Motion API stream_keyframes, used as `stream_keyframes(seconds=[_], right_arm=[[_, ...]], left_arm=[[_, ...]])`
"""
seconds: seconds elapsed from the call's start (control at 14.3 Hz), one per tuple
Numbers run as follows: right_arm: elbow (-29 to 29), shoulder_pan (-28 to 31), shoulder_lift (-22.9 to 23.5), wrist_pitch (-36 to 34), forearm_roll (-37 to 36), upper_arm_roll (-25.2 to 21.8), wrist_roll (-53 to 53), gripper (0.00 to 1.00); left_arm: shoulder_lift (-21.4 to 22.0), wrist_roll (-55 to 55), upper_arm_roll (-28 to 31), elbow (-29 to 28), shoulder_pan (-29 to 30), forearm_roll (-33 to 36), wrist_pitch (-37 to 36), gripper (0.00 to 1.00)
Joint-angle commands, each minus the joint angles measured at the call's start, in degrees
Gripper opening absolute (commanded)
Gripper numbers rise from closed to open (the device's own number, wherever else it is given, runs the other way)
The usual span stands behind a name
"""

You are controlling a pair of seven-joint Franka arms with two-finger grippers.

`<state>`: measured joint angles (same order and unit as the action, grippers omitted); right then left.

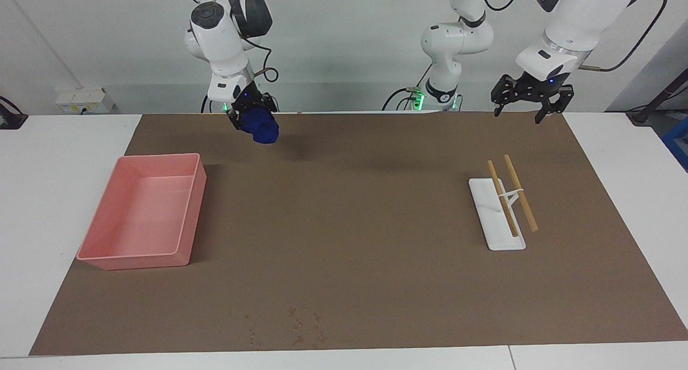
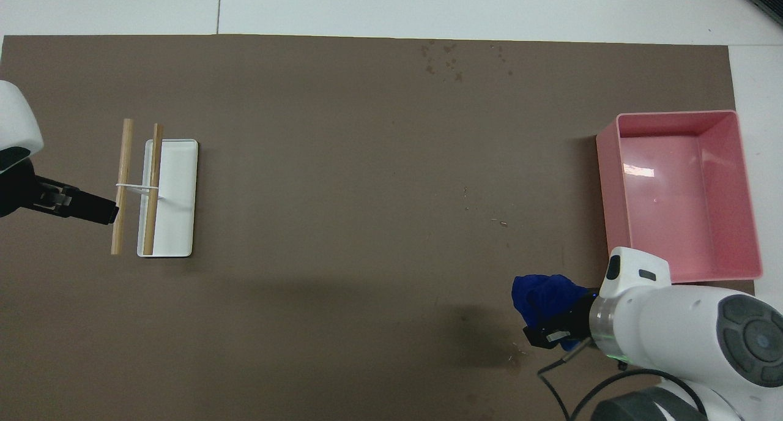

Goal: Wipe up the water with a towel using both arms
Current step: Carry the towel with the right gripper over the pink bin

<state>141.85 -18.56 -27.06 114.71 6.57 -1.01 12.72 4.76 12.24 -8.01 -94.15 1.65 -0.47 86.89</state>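
Water droplets [image 1: 301, 327] scattered on the brown mat [image 1: 344, 241] at its edge farthest from the robots, roughly midway between the two ends of the surface [image 1: 54, 198]; seen again as small dark specks [image 2: 449, 57] in the overhead view.

Nearer to the robots than the droplets, toward the right arm's end: pink tray [image 1: 185, 208], open side up, resting on the mat with its wall showing a glossy inside [image 2: 749, 194].

Toward the left arm's end: white rectangular dish [image 1: 486, 214] flat on the mat, with two wooden sticks [image 1: 520, 192] laid lengthwise, one across the dish, the other held up off the mat just beside it, joined by a thin white band near their middle. Same pair in the overhead view [image 2: 122, 185] beside and over the dish [image 2: 180, 194].

Right hand [image 1: 251, 118] raised over the mat's edge closest to the robots, fingers clamped on the towel [image 1: 262, 129]. Towel bunched into a deep-blue lump, hanging clear of the mat with a faint shadow beneath. From overhead, towel [image 2: 544, 295] bulging out of the right hand [image 2: 553, 332], close to the tray's nearest corner but apart from it.

Left hand [image 1: 529, 104] up in the air over the mat at the left arm's end, fingers spread apart and pointing down, holding nothing, waiting. From overhead, its dark gripper and part of the white wrist showing, over the mat just beside the sticks.
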Motion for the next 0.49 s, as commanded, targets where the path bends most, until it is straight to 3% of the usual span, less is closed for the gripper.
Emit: stream_keyframes(seconds=[0.0, 0.42], right_arm=[[-3.8, 0.3, 1.1, -2.2, -0.6, 0.1, -0.3, 0.0], [-15.4, 2.5, 8.1, -8.6, -0.6, 0.1, -0.2, 0.0]], left_arm=[[1.3, 0.4, 0.4, -1.3, -0.6, 1.2, 0.6, 1.0], [1.3, 0.4, 0.4, -1.3, -0.6, 1.2, 0.6, 1.0]])
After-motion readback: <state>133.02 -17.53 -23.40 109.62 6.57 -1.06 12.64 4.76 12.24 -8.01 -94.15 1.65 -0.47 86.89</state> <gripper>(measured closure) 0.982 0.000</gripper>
